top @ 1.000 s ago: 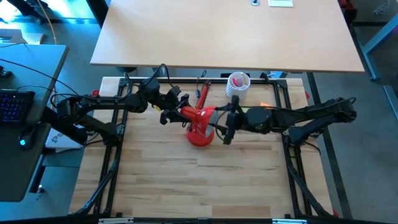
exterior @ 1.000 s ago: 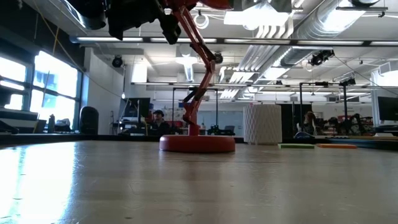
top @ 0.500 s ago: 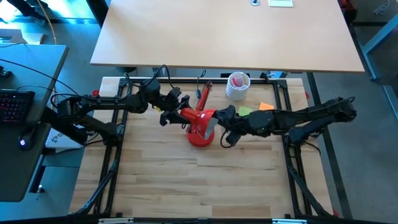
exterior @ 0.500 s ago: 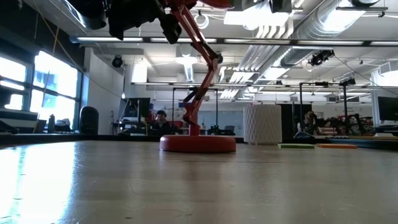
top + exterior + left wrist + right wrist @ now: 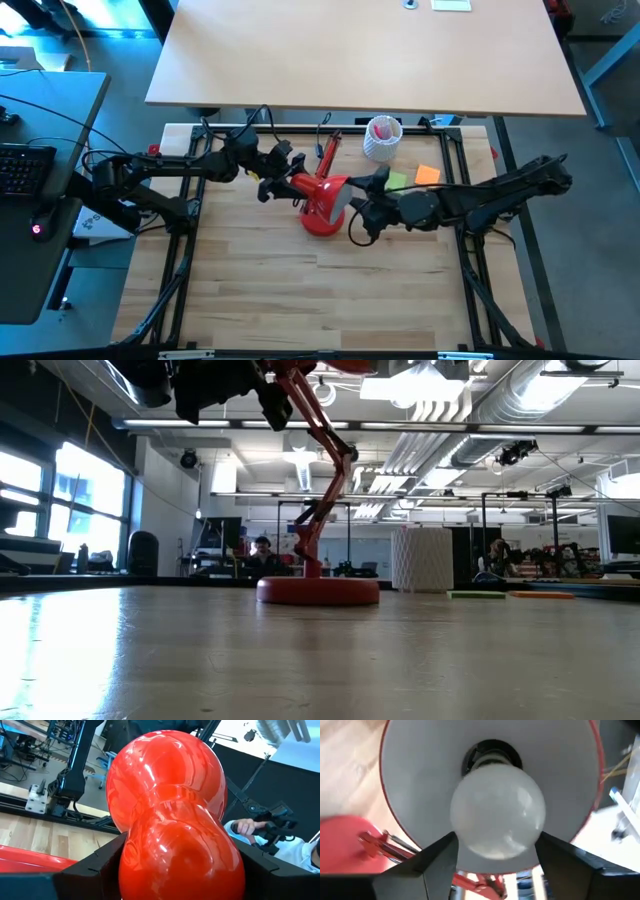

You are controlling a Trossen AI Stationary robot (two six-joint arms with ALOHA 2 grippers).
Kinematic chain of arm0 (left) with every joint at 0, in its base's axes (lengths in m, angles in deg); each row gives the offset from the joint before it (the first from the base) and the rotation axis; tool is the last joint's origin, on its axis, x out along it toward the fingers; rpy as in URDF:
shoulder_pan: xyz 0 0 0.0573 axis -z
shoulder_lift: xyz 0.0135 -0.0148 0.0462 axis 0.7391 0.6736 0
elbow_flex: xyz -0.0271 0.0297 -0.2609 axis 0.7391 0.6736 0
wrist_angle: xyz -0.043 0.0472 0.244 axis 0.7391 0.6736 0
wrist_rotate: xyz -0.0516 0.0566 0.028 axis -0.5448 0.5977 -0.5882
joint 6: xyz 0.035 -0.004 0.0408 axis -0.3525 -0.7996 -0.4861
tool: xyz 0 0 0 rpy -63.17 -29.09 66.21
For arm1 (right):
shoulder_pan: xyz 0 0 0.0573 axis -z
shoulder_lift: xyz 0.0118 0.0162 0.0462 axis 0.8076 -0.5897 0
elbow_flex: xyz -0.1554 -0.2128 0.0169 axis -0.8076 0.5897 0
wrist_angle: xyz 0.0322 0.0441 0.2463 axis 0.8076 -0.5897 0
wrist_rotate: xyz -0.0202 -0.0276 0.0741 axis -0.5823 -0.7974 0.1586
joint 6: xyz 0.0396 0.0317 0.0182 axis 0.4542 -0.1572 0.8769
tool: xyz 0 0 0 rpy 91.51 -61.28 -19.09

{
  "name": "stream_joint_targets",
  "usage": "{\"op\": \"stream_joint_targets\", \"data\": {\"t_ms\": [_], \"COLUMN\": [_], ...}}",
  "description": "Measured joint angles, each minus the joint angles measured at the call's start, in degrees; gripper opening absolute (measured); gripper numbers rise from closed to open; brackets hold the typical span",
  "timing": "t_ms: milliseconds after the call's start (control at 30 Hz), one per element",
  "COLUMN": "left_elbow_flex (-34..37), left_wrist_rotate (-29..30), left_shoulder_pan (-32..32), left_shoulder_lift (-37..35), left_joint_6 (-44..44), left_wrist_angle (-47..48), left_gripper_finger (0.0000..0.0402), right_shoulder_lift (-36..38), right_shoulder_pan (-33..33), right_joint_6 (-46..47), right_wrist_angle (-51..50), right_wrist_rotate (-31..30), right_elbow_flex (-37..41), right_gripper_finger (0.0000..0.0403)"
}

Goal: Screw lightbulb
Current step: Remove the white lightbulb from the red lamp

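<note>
Lightbulb (image 5: 496,810) seated at the socket mouth, deep inside the red lamp's shade (image 5: 415,780).

Held between the right gripper (image 5: 495,852), fingers closed on the glass from either side, base pointed into the dark socket, presumably so the wrist can twist the thread home. Steadied from the other side of the shade by the left gripper (image 5: 175,865), clamped around the shade's narrow red neck (image 5: 172,820), likely to stop the lamp turning. Beyond the shade, white perforated cup (image 5: 381,137) near the table's (image 5: 260,280) far edge.
</note>
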State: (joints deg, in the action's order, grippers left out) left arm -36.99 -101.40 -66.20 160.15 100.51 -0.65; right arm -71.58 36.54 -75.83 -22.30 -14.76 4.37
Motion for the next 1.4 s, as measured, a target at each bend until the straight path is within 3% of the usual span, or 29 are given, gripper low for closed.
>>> {"op": "stream_joint_targets", "data": {"t_ms": [333, 500, 600, 700, 800, 1167, 1400], "left_elbow_flex": [0.0, 0.0, 0.0, 0.0, 0.0, 0.0, 0.1], "left_wrist_rotate": [-0.1, 0.0, 0.0, 0.0, 0.0, 0.1, -0.4], "left_shoulder_pan": [0.0, 0.0, 0.0, 0.0, 0.0, -0.1, -0.2], "left_shoulder_lift": [0.0, 0.0, -0.1, -0.1, -0.1, -0.1, -0.1], "left_joint_6": [0.0, 0.0, 0.0, -0.1, -0.4, -0.6, -1.0], "left_wrist_angle": [0.0, 0.0, 0.0, 0.0, -0.1, -0.1, 0.0], "left_gripper_finger": [0.0251, 0.0251, 0.0251, 0.0251, 0.0251, 0.0251, 0.0251], "right_shoulder_lift": [0.1, 0.1, 0.1, 0.1, 0.1, 0.1, 0.2], "right_shoulder_pan": [-0.3, -0.5, -0.1, 0.1, 0.0, 3.0, 5.3], "right_joint_6": [18.2, 43.3, 60.8, 72.8, 81.1, 79.5, 70.8], "right_wrist_angle": [-0.5, -7.8, -12.1, -11.4, -8.6, 1.0, 3.5], "right_wrist_rotate": [0.3, 0.7, 5.3, 11.1, 10.3, 9.8, 13.3], "right_elbow_flex": [0.0, 0.0, 0.0, 0.0, 0.0, 0.0, 0.0], "right_gripper_finger": [0.0304, 0.0305, 0.0305, 0.0305, 0.0305, 0.0298, 0.0248]}}
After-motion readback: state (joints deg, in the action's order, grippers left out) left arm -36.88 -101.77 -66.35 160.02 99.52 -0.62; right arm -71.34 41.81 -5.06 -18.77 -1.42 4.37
